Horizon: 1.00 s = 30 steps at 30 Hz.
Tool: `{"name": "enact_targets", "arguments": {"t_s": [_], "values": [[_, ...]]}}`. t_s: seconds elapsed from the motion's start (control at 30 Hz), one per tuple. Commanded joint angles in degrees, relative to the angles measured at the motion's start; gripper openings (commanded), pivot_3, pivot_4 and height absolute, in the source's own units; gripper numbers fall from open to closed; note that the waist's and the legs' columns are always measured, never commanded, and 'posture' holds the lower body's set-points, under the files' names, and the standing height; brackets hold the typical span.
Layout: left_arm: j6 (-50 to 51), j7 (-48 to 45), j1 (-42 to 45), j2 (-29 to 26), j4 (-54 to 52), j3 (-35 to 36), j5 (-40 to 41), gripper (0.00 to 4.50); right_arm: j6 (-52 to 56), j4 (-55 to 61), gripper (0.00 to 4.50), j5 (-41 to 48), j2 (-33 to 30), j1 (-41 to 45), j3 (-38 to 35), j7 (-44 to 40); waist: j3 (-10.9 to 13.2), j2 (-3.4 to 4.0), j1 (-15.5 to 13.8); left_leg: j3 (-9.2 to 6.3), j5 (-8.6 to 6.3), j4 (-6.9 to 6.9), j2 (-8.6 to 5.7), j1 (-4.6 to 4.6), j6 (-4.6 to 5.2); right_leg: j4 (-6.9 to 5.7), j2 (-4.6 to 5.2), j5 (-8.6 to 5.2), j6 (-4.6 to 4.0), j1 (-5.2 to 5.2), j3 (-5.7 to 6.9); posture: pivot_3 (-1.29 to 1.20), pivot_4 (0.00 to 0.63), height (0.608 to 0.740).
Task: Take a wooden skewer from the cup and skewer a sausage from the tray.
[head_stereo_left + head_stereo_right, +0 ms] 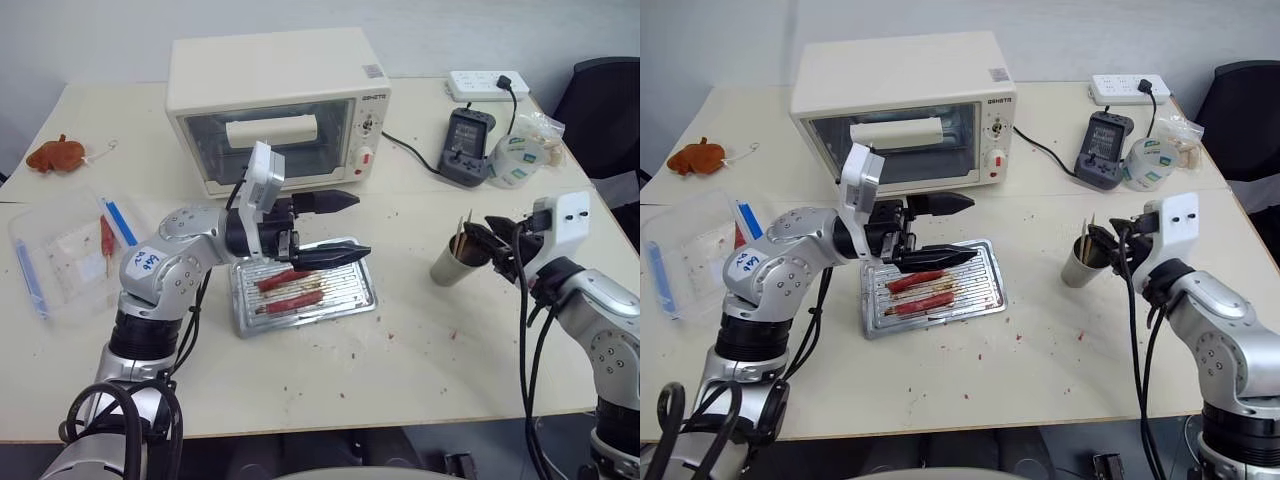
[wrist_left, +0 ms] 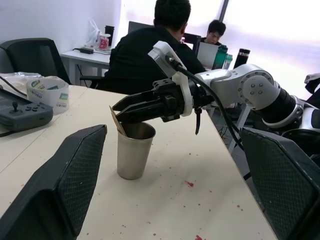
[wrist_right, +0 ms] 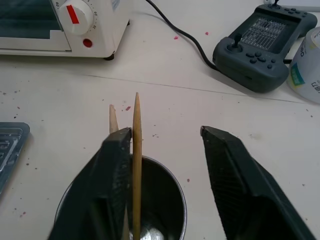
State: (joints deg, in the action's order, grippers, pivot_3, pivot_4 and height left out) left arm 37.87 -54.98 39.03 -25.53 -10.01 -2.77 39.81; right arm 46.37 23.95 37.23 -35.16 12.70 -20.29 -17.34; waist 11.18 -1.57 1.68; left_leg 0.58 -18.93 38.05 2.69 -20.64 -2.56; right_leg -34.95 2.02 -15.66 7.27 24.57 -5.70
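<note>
The steel cup (image 1: pixel 452 266) stands at the right of the table with two wooden skewers (image 3: pixel 136 130) rising from it. My right gripper (image 3: pixel 164 132) hovers over the cup's rim, open; one skewer rests against the inner face of one finger (image 3: pixel 112 170) and the other finger stands well apart. The silver tray (image 1: pixel 352 292) lies mid-table in front of the oven and holds two reddish-brown sausages (image 1: pixel 285 279), side by side. Above the tray my left gripper (image 1: pixel 360 225) is open and empty, pointing toward the cup.
A cream toaster oven (image 1: pixel 275 100) stands behind the tray. A dark handheld controller (image 1: pixel 467 148), a tape roll (image 1: pixel 520 158) and a power strip (image 1: pixel 485 85) sit at the back right. A clear plastic box (image 1: pixel 60 255) lies at the left. People (image 2: pixel 150 55) sit at desks beyond the table.
</note>
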Motion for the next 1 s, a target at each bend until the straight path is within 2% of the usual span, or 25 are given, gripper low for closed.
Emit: {"name": "enact_targets", "arguments": {"t_s": [0.03,0.07,0.2,0.3,0.73,1.0], "values": [[-1.4,-0.3,1.4,0.4,-0.1,0.5,-0.3,4.50,-0.7,0.7,0.81,0.1,-0.2,1.0,-0.4,-0.7,0.0,0.00,0.0,0.00,0.00,0.00,0.00,0.00,0.00,0.00,0.00,0.00,0.00,0.00,0.00,0.00,0.150,0.740],[-1.4,-0.3,1.4,0.4,-0.1,0.5,-0.3,4.50,-0.5,0.7,0.49,0.0,-0.3,1.1,-0.4,-0.7,0.0,0.00,0.0,0.00,0.00,0.00,0.00,0.00,0.00,0.00,0.00,0.00,0.00,0.00,0.00,0.00,0.150,0.740],[-1.8,-0.2,1.3,0.6,0.0,0.5,-0.5,4.50,-0.1,0.9,0.49,0.4,-0.3,1.1,-1.1,-0.9,0.0,0.00,0.0,0.00,0.00,0.00,0.00,0.00,0.00,0.00,0.00,0.00,0.00,0.00,0.00,0.00,0.150,0.740],[-2.0,-0.3,1.4,0.9,0.2,0.3,-0.7,4.50,0.2,1.1,0.03,0.8,-0.3,1.0,-1.7,-0.8,0.0,0.00,0.0,0.00,0.00,0.00,0.00,0.00,0.00,0.00,0.00,0.00,0.00,0.00,0.00,0.00,0.150,0.740],[-4.3,-2.5,2.5,3.0,3.9,-0.7,-2.2,4.50,5.0,5.6,0.03,5.2,-1.8,1.1,-6.4,1.7,0.0,0.00,0.0,0.00,0.00,0.01,0.00,0.00,0.00,-0.01,0.00,0.00,0.00,0.00,-0.01,0.00,0.150,0.740],[-8.5,-4.6,4.1,5.8,8.9,-2.0,-4.4,4.50,10.7,7.6,0.03,10.5,-6.3,6.7,-11.5,4.2,0.0,0.00,0.0,0.02,0.02,0.03,0.00,0.00,0.03,-0.02,-0.02,0.01,0.01,0.00,-0.02,0.00,0.150,0.740]]}}
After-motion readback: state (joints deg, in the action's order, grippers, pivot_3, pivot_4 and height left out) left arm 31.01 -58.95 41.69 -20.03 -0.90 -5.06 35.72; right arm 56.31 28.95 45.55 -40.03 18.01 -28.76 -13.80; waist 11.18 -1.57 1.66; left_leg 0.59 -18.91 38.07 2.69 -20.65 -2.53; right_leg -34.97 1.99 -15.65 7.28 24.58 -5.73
